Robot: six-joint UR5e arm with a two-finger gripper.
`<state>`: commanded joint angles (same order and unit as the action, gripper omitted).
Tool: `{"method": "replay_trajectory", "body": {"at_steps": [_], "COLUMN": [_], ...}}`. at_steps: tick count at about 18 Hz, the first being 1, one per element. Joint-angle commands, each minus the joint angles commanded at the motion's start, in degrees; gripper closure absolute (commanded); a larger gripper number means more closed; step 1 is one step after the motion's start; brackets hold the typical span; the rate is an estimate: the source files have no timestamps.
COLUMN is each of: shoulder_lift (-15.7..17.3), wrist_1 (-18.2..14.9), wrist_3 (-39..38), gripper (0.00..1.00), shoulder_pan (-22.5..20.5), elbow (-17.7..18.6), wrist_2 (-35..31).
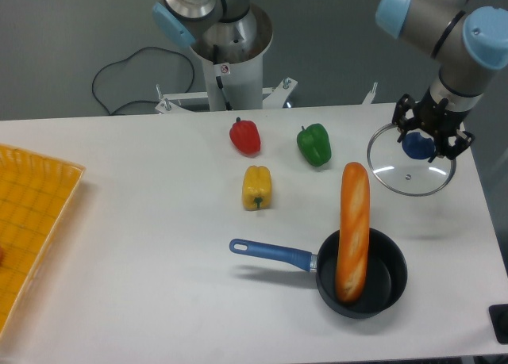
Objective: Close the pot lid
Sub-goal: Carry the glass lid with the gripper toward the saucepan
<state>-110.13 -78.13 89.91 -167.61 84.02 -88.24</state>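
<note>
Camera view shows you the gripper (418,145) clamped around the blue knob of the glass lid (412,171), which hangs tilted above the table's (143,245) far right side. The pot (362,273) sits nearer the front edge, well apart from the lid, its blue handle pointing left. A baguette (353,229) stands leaning in the pot. You also see red (245,136), green (314,144) and yellow (256,187) peppers, and a yellow tray (32,221) at left.

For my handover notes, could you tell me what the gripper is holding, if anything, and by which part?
The gripper holds the glass lid by its blue knob, lifted off the table.
</note>
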Motion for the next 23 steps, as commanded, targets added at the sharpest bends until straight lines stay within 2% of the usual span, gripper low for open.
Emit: {"method": "replay_trajectory", "body": {"at_steps": [3,7,12,19,23], "shoulder_lift": [-0.17,0.09,0.18,-0.09,-2.45], "wrist_1": [-0.26,-2.19,-4.65,-4.66,-4.48], "wrist_3": [-0.17,-0.79,-6.93,-10.1,-12.48], "gripper": [0.45,0.45,0.45,0.45,0.45], "shoulder_pan": [0.26,0.09,1.4,3.34,5.53], "elbow": [-1.31,-2.64,-5.71,-6.24,-8.17], "wrist_2": [0.0,0.17,0.35,0.88,0.53]}}
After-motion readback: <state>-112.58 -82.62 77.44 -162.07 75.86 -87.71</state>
